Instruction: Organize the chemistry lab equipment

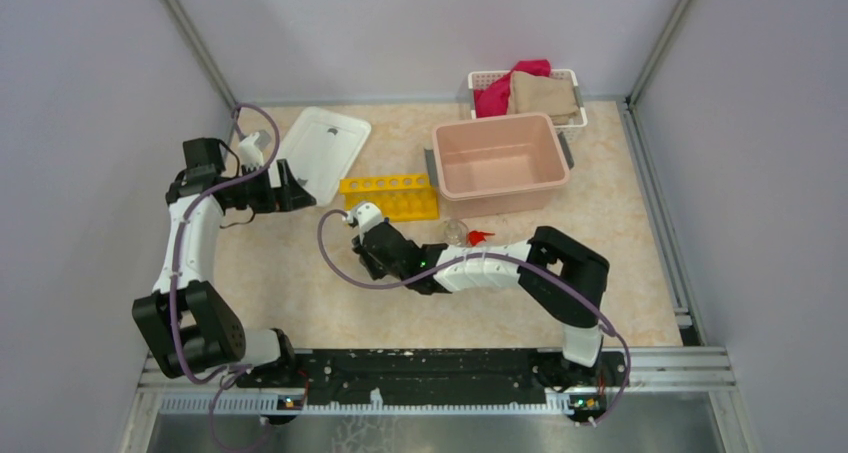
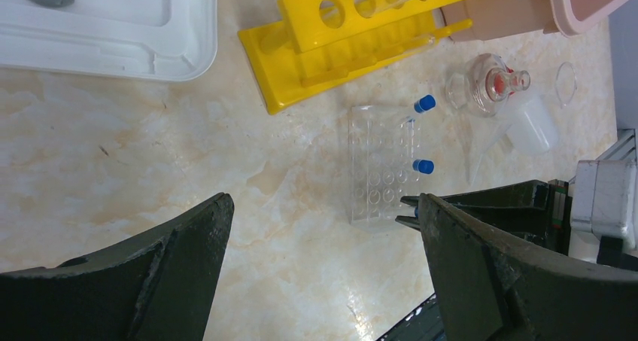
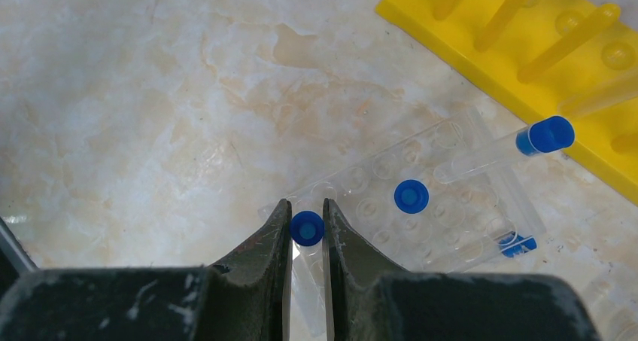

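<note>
My right gripper (image 3: 306,207) is shut on a small clear tube with a blue cap (image 3: 307,229), held upright over the near corner of the clear tube rack (image 3: 444,205). One blue-capped tube (image 3: 411,196) stands in that rack. Another tube (image 3: 538,138) leans across its far edge toward the yellow rack (image 3: 527,55), and a further blue cap (image 3: 519,245) shows at the rack's right side. My left gripper (image 2: 323,205) hangs open over bare table, left of the clear rack (image 2: 382,164). The round flask (image 2: 481,85), white squeeze bottle (image 2: 530,123) and a clear funnel rim (image 2: 566,83) lie beyond.
The pink tub (image 1: 500,163) stands to the right of the yellow rack (image 1: 395,195), with the white basket of cloths (image 1: 525,93) at the back. A white lid (image 1: 320,148) lies at the back left beside my left gripper (image 1: 290,185). My right arm (image 1: 480,268) stretches across the middle.
</note>
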